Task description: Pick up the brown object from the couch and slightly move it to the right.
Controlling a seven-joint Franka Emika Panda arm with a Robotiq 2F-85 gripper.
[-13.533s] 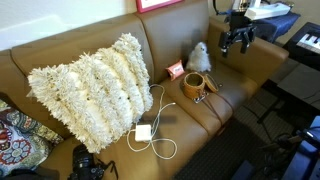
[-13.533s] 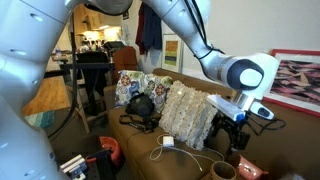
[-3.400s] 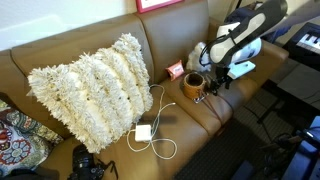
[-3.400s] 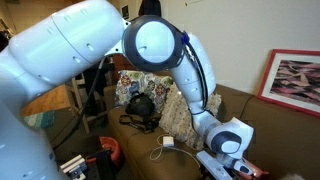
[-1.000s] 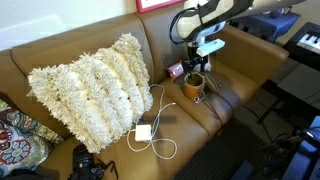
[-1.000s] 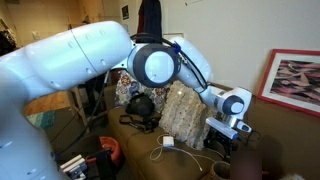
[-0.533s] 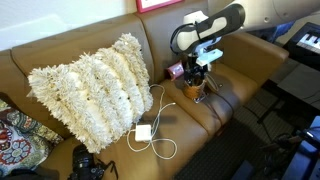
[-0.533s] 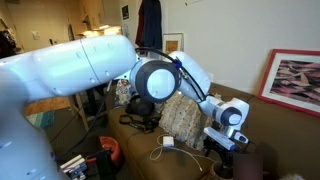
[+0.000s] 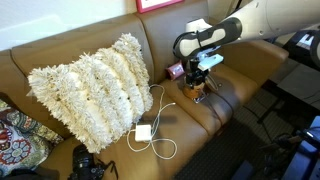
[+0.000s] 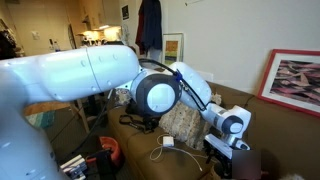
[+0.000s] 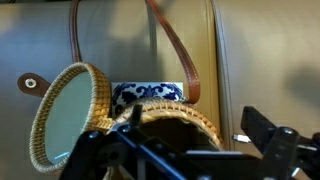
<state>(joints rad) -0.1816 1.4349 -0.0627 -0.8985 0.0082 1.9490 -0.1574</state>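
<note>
My claw (image 9: 200,80) hangs spread open over the brown object (image 11: 172,113), one finger at 3 o'clock and one at 9, gripping nothing. The object sits on the couch (image 9: 250,65) seat. My own claw hides its inside. At its 12 o'clock lies one blue patterned square (image 11: 148,93), at 9 one woven-rimmed disc (image 11: 62,118), and one strap (image 11: 178,50) runs upward. One shaggy pillow (image 9: 90,85) and one white charger (image 9: 143,132) lie off toward 3.
</note>
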